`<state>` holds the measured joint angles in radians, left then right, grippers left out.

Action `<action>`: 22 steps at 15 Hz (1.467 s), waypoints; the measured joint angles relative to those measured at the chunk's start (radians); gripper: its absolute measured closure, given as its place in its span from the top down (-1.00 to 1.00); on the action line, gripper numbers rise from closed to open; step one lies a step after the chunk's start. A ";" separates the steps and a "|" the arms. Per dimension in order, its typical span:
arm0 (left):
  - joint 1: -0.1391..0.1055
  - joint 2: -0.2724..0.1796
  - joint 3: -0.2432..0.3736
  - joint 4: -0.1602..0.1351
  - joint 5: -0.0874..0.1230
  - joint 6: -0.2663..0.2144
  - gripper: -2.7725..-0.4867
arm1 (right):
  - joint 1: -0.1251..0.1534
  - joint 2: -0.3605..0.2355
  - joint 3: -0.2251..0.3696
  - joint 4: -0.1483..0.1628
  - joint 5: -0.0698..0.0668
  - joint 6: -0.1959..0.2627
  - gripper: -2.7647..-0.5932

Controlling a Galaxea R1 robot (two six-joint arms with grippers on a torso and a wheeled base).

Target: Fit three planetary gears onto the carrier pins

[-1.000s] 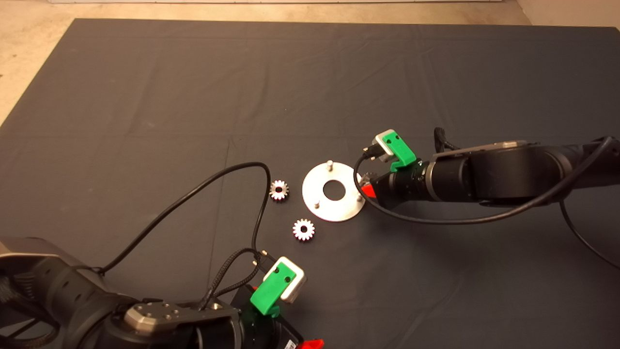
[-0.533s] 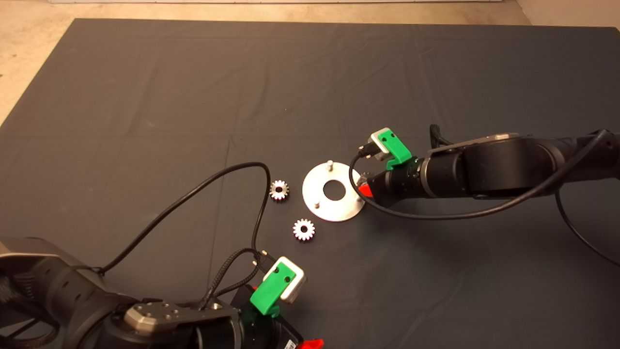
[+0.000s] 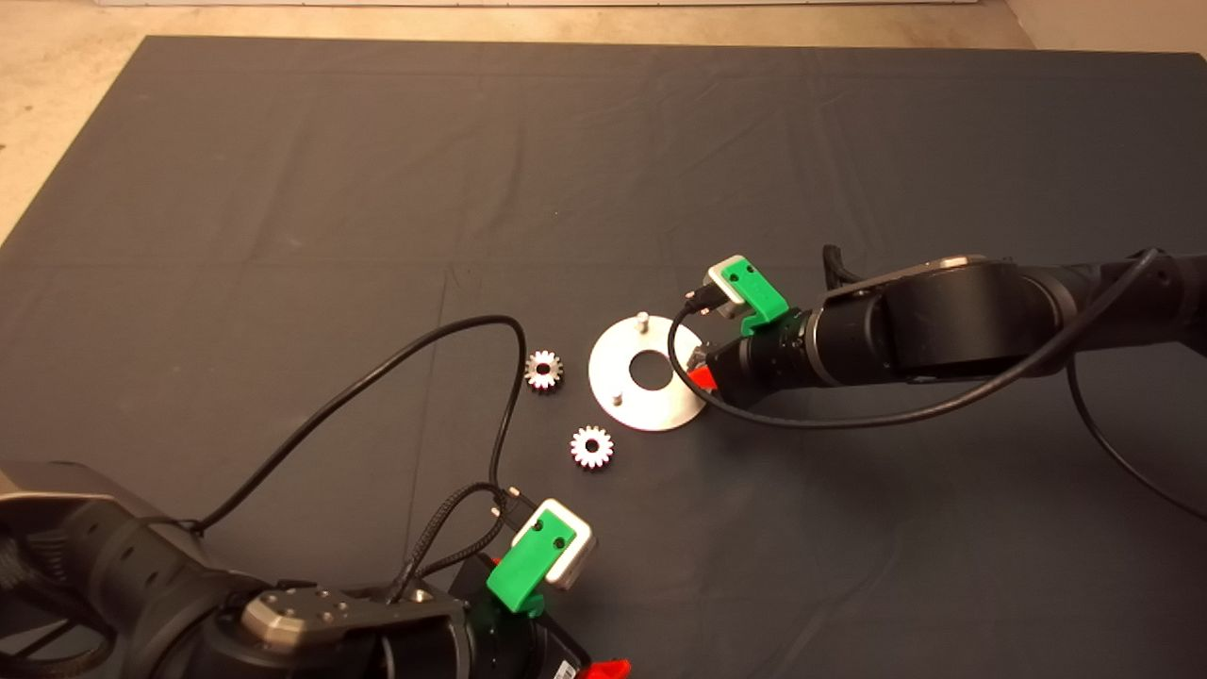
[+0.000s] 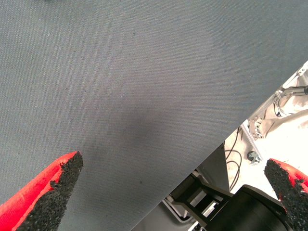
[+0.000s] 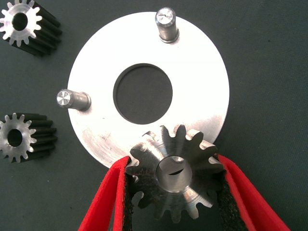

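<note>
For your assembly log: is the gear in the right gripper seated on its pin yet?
Not yet. The gear, clamped in the right gripper, shows the plate's edge through its bore, no pin top.

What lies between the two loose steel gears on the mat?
Only bare dark mat between the upper small steel gear and the lower one, per head view.

Dark mat (image 3: 377, 189) creased, beige floor (image 3: 57, 123) beyond

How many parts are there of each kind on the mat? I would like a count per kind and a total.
Gears: 3, two lying on the mat, one held in the right gripper over a pin
Carrier plate: 1
Pins: 3, two bare
Total: 7
</note>
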<state>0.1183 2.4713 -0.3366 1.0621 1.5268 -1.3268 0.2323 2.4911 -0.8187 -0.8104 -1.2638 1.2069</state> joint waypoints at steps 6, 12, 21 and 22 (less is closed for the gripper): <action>0.000 0.000 0.000 0.000 0.000 0.000 0.98 | 0.000 0.000 0.000 0.018 -0.024 -0.006 -0.67; 0.000 0.000 0.000 0.000 0.000 -0.001 0.98 | 0.000 0.006 0.000 0.019 -0.040 -0.013 -0.68; 0.000 0.000 0.000 0.000 0.000 -0.001 0.98 | -0.003 0.014 0.000 0.019 -0.046 -0.047 -0.68; 0.000 0.000 0.000 0.000 0.000 -0.001 0.98 | -0.003 0.018 0.000 0.019 -0.046 -0.047 -0.68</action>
<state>0.1183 2.4717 -0.3366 1.0621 1.5272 -1.3279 0.2297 2.5087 -0.8187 -0.7913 -1.3098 1.1602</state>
